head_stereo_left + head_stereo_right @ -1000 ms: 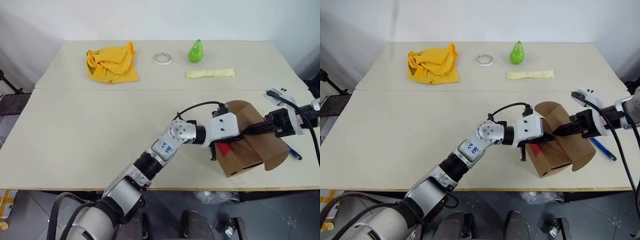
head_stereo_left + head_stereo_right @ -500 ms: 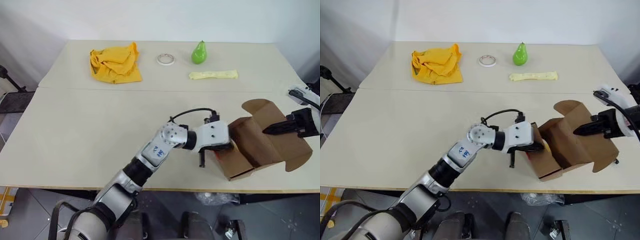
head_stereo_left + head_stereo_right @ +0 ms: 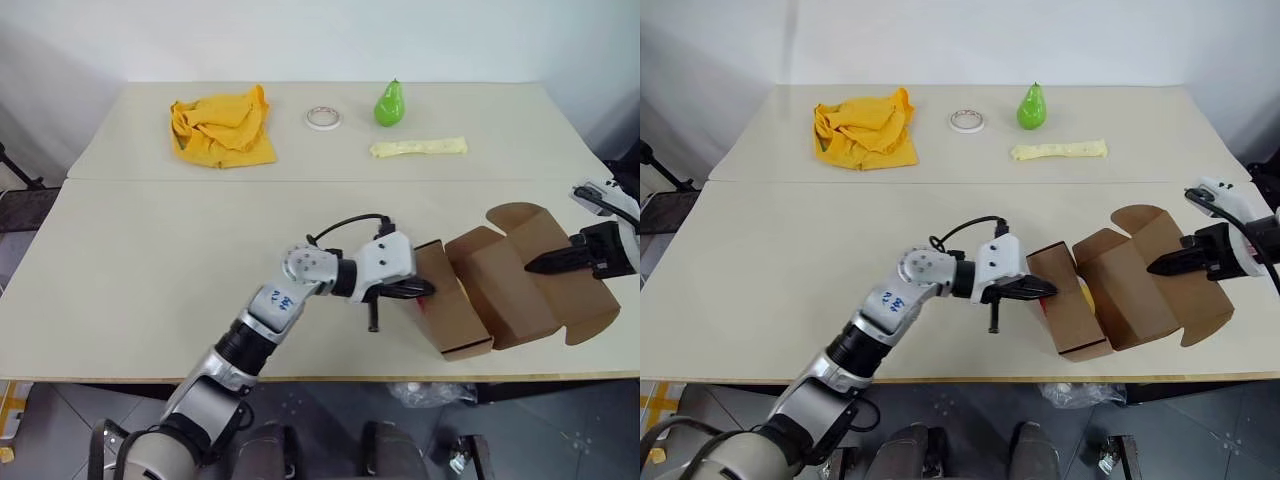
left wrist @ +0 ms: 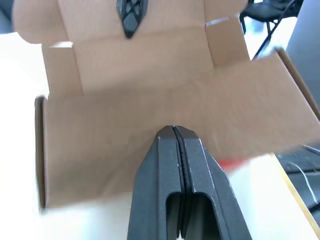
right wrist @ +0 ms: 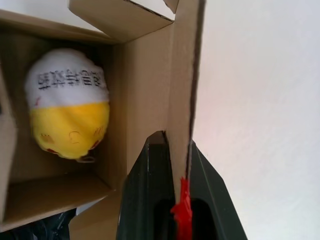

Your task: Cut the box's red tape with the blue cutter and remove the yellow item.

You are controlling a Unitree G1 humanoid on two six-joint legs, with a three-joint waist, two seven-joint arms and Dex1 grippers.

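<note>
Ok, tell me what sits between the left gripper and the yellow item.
In the right eye view, only the box's near cardboard wall separates the left gripper from the yellow item inside.

My two head cameras look forward and down over the counter from above, taking in its whole top; both share the same scene, slightly offset sideways. My left wrist camera sits very close to the box, facing its outer wall. My right wrist camera, equally close, looks into the open box at the yellow item.
</note>
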